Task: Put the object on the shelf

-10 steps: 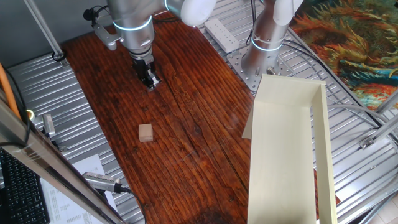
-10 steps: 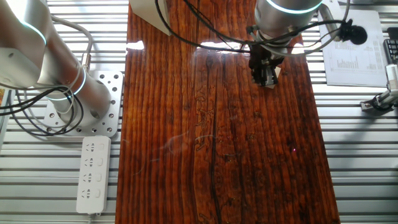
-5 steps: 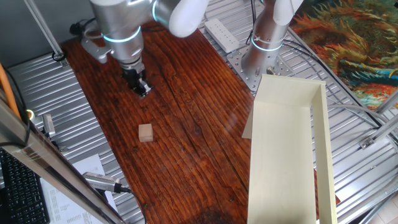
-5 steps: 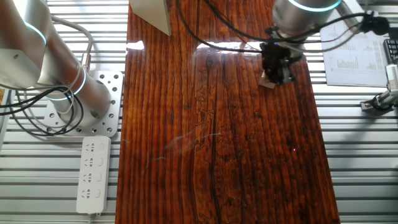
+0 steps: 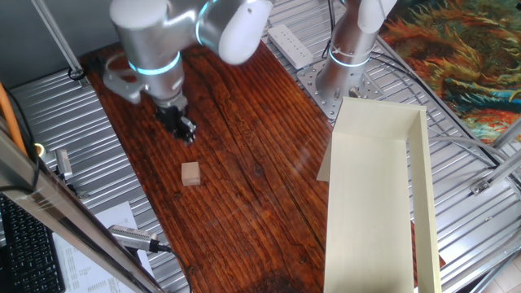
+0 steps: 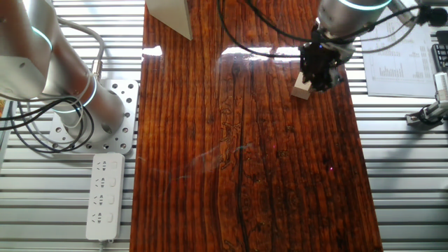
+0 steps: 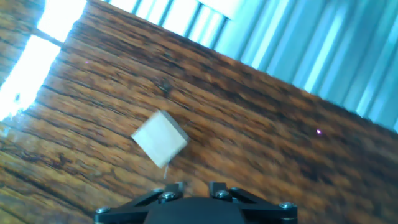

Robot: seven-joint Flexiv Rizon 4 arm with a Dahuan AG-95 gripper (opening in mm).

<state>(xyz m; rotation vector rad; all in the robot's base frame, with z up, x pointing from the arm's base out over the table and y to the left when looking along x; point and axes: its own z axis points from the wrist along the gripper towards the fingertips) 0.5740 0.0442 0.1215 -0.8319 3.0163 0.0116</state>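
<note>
The object, a small pale tan wooden cube (image 5: 190,172), lies on the dark wooden table. My gripper (image 5: 186,130) hangs above the table a little behind the cube and is not touching it. In the other fixed view my gripper (image 6: 318,75) partly covers the cube (image 6: 301,88). In the hand view the cube (image 7: 160,138) lies just ahead and left of my gripper (image 7: 194,186), whose fingers stand apart with nothing between them. The shelf (image 5: 370,203), a long cream board with thin side walls, lies at the right.
The arm's silver base (image 5: 346,61) stands behind the shelf, with a white power strip (image 5: 289,45) beside it. The wooden table (image 5: 244,163) is bordered by ribbed metal. A keyboard (image 5: 24,248) and papers lie at the near left.
My gripper has moved across the table toward the cube, left and nearer in one fixed view. The cube and shelf have not moved.
</note>
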